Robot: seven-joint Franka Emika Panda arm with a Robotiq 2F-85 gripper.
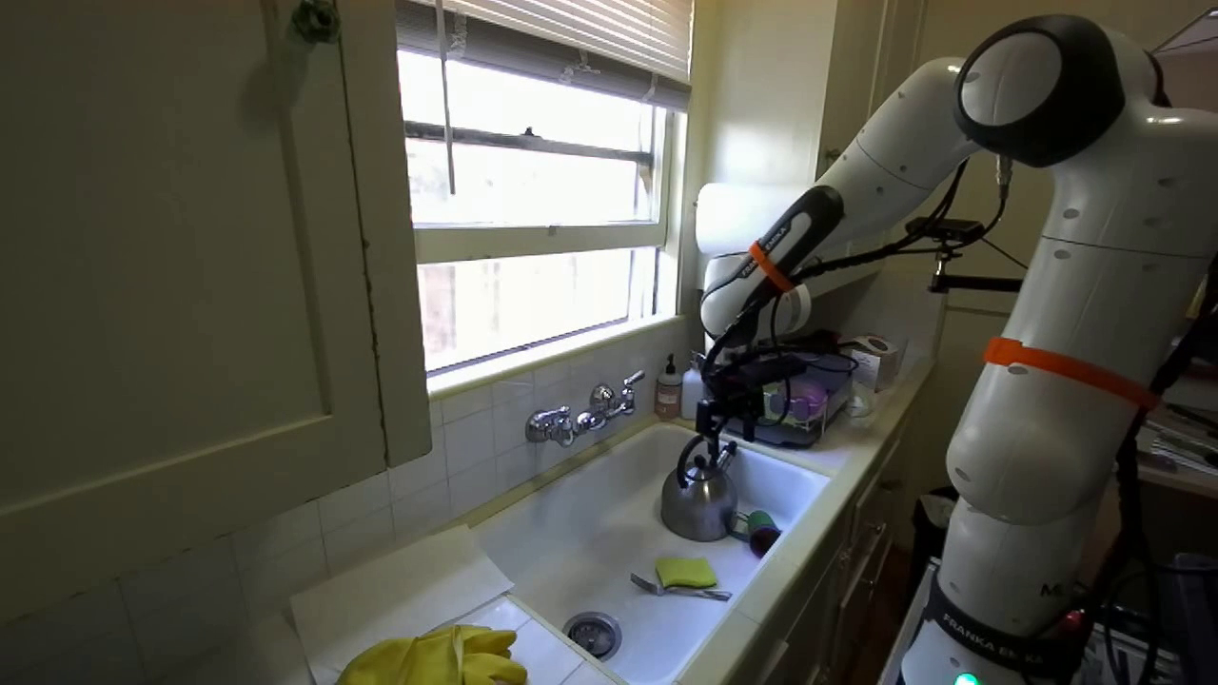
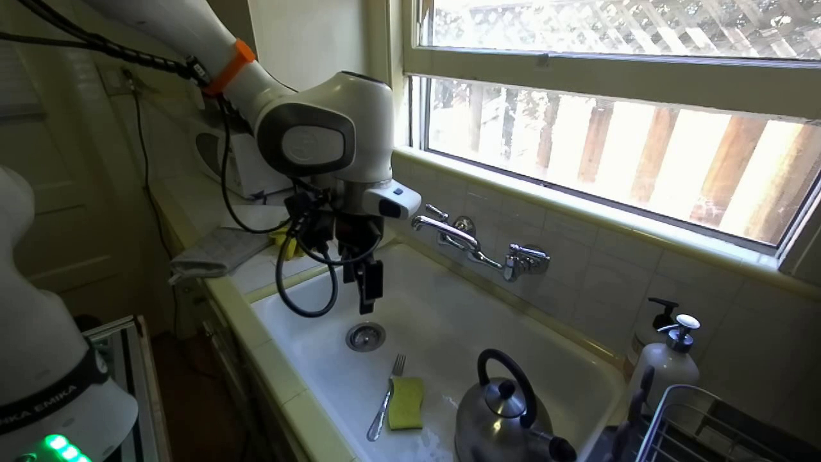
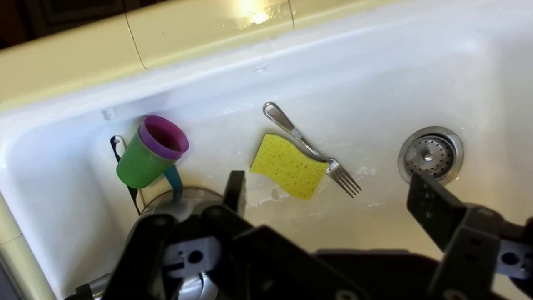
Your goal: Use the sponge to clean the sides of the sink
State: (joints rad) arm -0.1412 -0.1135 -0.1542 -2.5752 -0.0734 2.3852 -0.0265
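Now, in the wrist view, the Robotiq gripper (image 3: 331, 196) holds its jaws wide apart above the white sink (image 3: 354, 68); on its floor the yellow-green sponge (image 3: 289, 166) lies with one corner meeting a fork (image 3: 296, 133), between the strainer drain (image 3: 431, 156) and a purple cup (image 3: 164, 137) nested in a green cup (image 3: 141, 164). In an exterior view, a metal kettle (image 1: 699, 509) stands upright near the sponge. In an exterior view, a chrome two-handled tap (image 2: 463, 238) juts from the tiled wall (image 2: 596, 282).

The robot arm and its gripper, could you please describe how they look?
The arm is white and rounded, with orange bands, black cables and a black base band reading FRANKA EMIKA. The gripper is black, with blocky fingers and pale grey brackets.
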